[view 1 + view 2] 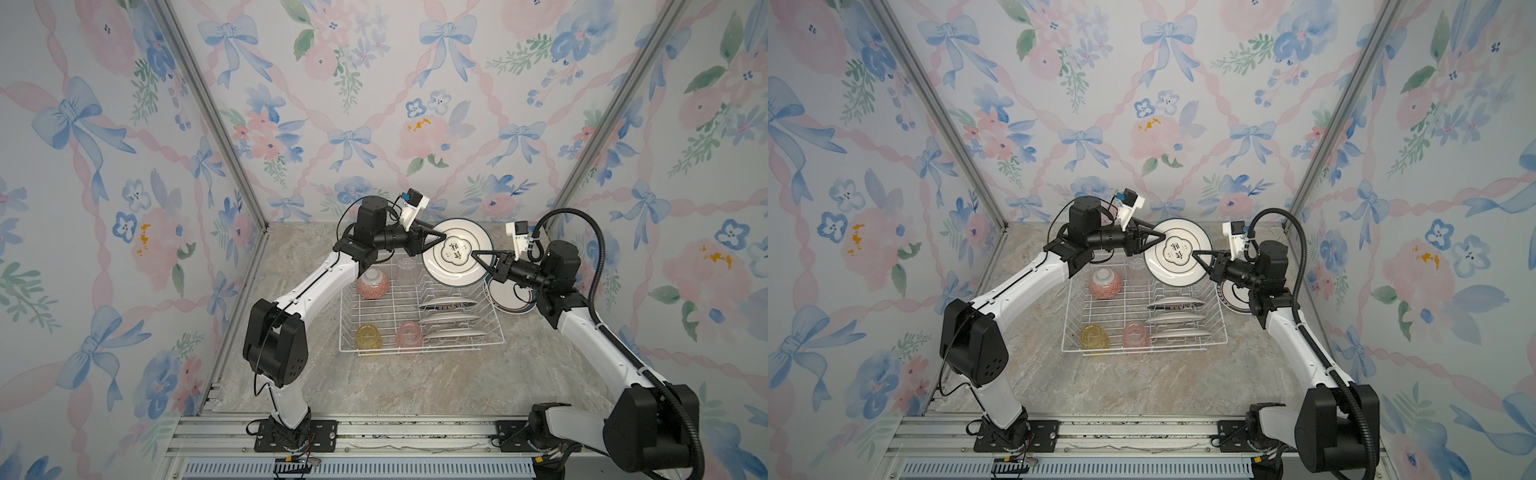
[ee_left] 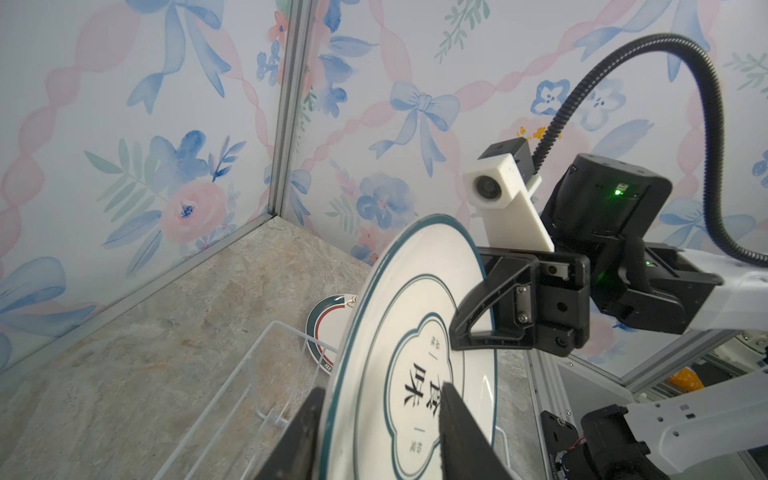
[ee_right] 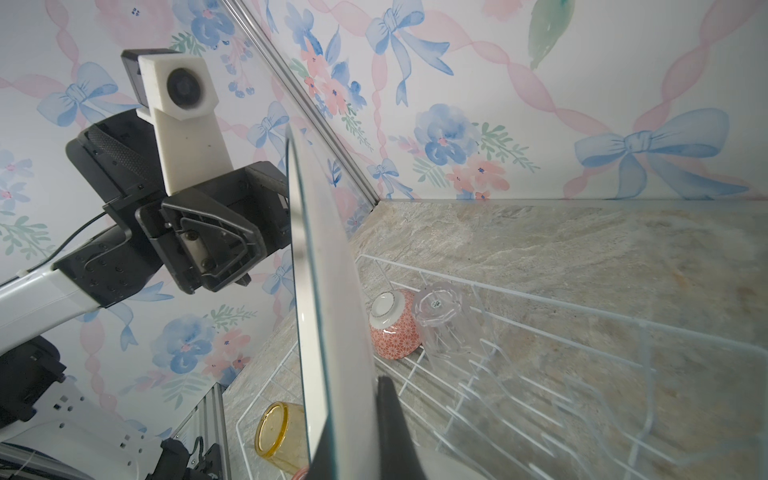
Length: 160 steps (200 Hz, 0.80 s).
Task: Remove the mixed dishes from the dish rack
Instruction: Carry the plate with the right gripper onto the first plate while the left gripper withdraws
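One plate mid-handover above the rack: my right gripper clamps it, left gripper straddles it, hold unclear; next, left backs clear.

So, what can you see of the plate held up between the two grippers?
The raised plate is round, glossy white and ceramic-looking, with a dark green rim line, a thin inner ring and a lobed centre frame holding black characters. It is tilted steeply over the dish rack. The right gripper is shut on one edge. The left gripper straddles the opposite edge, jaws apart.
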### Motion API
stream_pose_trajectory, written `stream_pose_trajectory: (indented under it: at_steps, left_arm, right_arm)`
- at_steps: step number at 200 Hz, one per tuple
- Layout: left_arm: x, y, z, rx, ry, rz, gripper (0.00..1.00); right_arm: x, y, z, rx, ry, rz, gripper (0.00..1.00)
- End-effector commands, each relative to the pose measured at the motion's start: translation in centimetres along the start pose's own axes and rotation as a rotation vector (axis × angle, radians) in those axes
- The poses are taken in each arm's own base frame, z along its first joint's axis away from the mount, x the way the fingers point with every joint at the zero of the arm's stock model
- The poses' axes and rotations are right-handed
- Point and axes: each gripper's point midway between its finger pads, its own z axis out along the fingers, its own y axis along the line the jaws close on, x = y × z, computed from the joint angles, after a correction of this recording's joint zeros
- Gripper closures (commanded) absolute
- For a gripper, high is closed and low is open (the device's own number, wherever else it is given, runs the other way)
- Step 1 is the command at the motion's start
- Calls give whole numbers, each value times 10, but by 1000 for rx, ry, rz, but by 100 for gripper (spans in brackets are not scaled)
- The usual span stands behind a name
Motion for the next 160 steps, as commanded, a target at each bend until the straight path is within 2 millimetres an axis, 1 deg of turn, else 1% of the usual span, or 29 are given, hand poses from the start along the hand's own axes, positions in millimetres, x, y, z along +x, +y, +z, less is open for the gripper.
stream_pose_trajectory:
  at_steps: [1, 11, 21, 32, 43, 59, 71, 84, 95, 103, 115, 121, 125, 137, 160]
  left_arm:
    - [-16, -8, -12, -45, -22, 73, 55]
    - [-17, -5, -19, -99, -17, 97, 52]
    - [-16, 0, -27, -163, -5, 115, 51]
    - [-11, 8, -37, -247, 10, 128, 51]
    - [-3, 15, -48, -330, 24, 131, 50]
    - [15, 27, -64, -440, 47, 115, 49]
    - [30, 33, -72, -489, 67, 91, 49]
    - [44, 38, -75, -518, 86, 66, 49]
    - [52, 40, -77, -529, 100, 54, 49]
    - [57, 41, -77, -533, 108, 48, 49]
    - [61, 42, -78, -539, 115, 46, 49]
    - [61, 43, -78, -542, 116, 47, 49]
    - [61, 43, -78, -543, 117, 49, 46]
    - [61, 44, -77, -539, 120, 54, 42]
    - [62, 43, -73, -522, 125, 54, 42]
  right_arm:
    - [-18, -19, -11, 70, -58, 45, 100]
    - [-23, -33, -20, 114, -84, 78, 100]
    - [-28, -52, -35, 179, -120, 122, 100]
    - [-34, -79, -57, 287, -172, 177, 100]
    - [-35, -103, -82, 396, -210, 232, 100]
    - [-30, -136, -114, 556, -239, 282, 100]
    - [-23, -159, -138, 680, -251, 309, 100]
    - [-13, -182, -158, 781, -254, 350, 100]
    - [-3, -199, -170, 849, -243, 382, 100]
    - [3, -207, -174, 875, -232, 404, 100]
    - [15, -219, -175, 890, -210, 441, 100]
    - [21, -224, -174, 891, -196, 456, 100]
    - [25, -228, -172, 888, -188, 469, 100]
    - [36, -237, -166, 867, -171, 508, 100]
    - [55, -254, -154, 822, -152, 578, 100]
